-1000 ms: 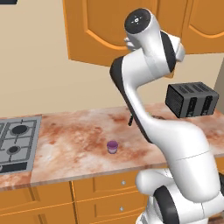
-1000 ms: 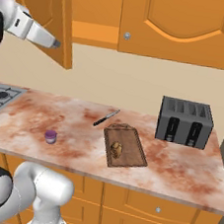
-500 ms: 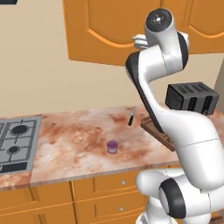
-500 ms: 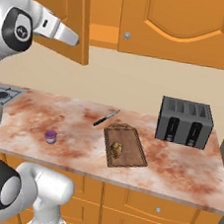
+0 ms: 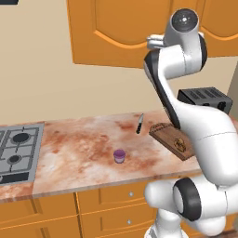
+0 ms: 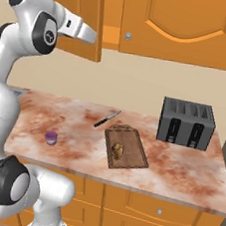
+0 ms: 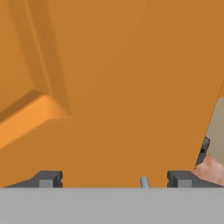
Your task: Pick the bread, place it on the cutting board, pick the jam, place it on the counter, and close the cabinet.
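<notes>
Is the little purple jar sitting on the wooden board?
No, the jam jar stands on the bare counter, well apart from the cutting board.

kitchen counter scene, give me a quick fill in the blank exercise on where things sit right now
1. The bread lies on the ______.
2. The jam stands on the ______.
3. The knife lies between the cutting board and the ______.
4. The black appliance to the right of the board is a ______.

Missing words: cutting board; counter; wall; toaster
</notes>
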